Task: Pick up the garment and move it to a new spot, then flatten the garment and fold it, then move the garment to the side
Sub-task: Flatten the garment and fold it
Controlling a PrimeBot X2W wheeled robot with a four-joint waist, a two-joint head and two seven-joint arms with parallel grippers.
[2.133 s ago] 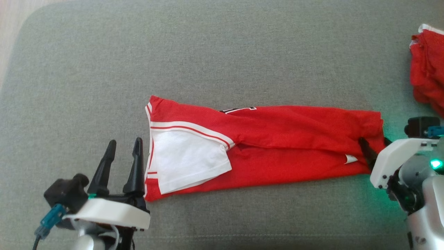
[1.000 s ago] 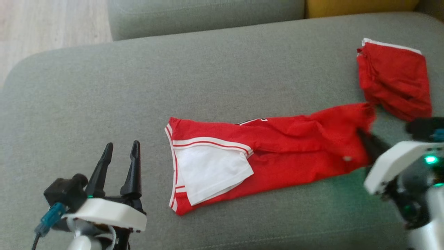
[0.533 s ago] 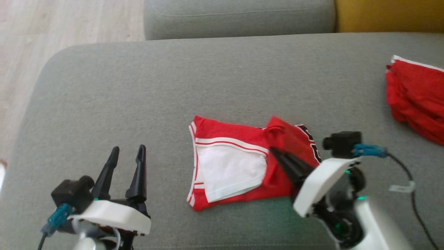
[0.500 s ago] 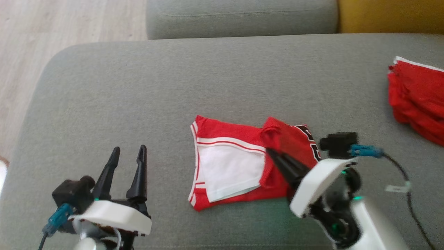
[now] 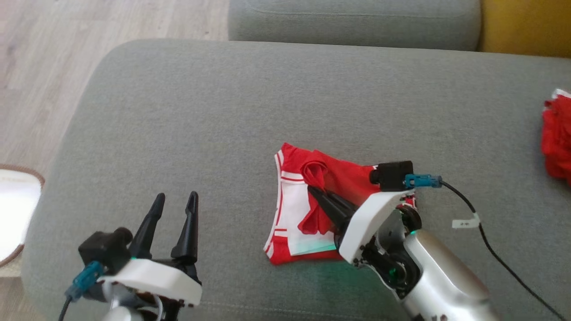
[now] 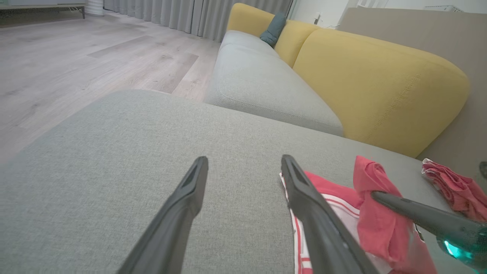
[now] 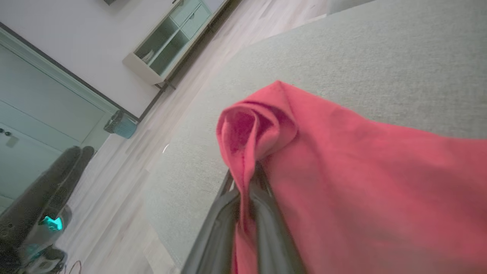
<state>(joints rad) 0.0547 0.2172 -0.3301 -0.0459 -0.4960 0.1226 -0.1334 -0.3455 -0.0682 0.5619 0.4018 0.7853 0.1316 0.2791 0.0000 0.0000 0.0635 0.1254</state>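
In the right wrist view the tips of the right gripper [image 7: 247, 178] are buried in a pinched twist of the garment [image 7: 342, 171], which runs off the bottom and right edges; in the head view that gripper's wrist and forearm cover the garment's end behind the fingers. Far to that gripper's right a second red pile [image 5: 555, 133] is cut by the picture's edge; outward of the left gripper [image 5: 176, 201] a pale round thing [image 5: 13, 209] is cut off and cannot be named; in the right wrist view the left gripper is a dark blur.
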